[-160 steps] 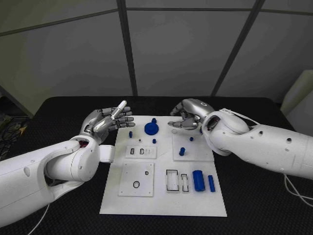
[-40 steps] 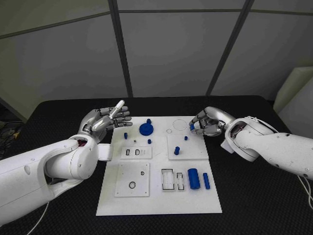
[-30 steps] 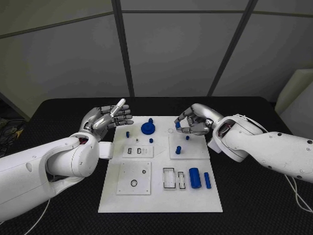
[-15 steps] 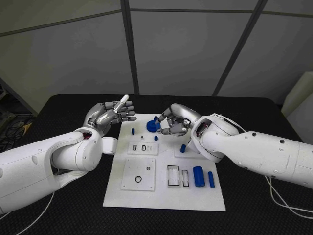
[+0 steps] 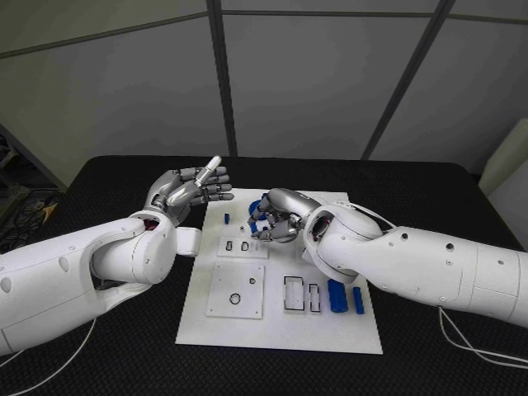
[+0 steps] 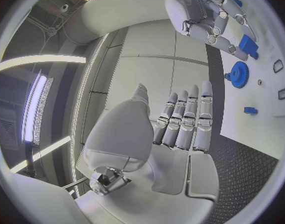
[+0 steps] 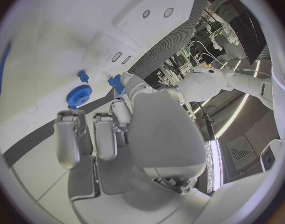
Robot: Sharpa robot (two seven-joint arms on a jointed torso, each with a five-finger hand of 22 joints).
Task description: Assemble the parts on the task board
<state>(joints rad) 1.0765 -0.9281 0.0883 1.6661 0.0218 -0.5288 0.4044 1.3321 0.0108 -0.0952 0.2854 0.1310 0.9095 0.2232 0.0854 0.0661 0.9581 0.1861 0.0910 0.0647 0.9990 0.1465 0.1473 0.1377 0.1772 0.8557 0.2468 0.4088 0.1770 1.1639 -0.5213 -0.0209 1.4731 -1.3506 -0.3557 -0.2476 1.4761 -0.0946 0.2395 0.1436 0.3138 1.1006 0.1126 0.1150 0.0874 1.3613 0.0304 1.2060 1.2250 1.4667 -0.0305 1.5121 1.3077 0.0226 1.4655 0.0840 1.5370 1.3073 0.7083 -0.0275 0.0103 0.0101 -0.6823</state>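
Left hand: my left hand (image 5: 190,188) is raised beside the task board's (image 5: 276,330) far left corner, palm sideways, fingers straight and together, thumb apart, grasping nothing.
Right hand: my right hand (image 5: 274,219) is over the board's far end, fingers curled, pinching a small blue part (image 7: 118,82) at the fingertips.
Right arm: my forearm crosses the board's right side.
Gear: the blue gear (image 7: 79,95) lies on the board just under my right hand.
Other parts: a blue peg (image 5: 228,219) stands near the board's left edge; two blue cylinders (image 5: 338,294) lie toward the near right.
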